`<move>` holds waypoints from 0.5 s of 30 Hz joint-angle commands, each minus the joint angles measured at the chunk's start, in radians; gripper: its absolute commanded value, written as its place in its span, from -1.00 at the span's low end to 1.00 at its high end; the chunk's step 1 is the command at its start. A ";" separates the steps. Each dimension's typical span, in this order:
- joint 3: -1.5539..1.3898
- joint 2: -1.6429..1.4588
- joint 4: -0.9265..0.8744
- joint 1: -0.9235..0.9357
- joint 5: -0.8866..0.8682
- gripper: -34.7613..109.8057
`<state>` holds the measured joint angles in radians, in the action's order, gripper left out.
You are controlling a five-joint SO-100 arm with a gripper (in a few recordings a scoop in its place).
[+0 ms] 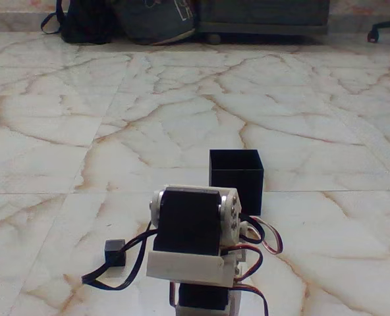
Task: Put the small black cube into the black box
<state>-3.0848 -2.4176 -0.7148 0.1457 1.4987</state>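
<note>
The small black cube [114,252] sits on the marble floor [63,131] in the fixed view, low in the picture and left of centre. One corner edge faces the camera, so a lighter top face and two darker side faces show; being a cube, it has no long axis to speak of. A black cable [119,280] from the arm loops in front of it, curving from about its 7 o'clock round to its 4 o'clock, and passes across its lower right edge; whether the two touch cannot be told.

From the cube, the black box [236,179] stands at about 2 o'clock, well apart. It is upright with its open mouth upward, its walls set nearly square to the camera, and the dark inside shows past the near rim.

The arm [194,240] stands at the cube's 3 o'clock, close by, rising from the bottom edge and overlapping the box's lower left corner. It appears folded low: a black servo block in a white bracket faces the camera, with red, white and black wires curling out to its right.

The gripper's fingers are outside the view, so whether they are spread or pressed together cannot be told.
</note>
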 commanded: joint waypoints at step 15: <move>0.003 -0.012 0.015 -0.003 0.110 -0.45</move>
<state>-3.0848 -2.4160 -0.7056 0.1457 1.6015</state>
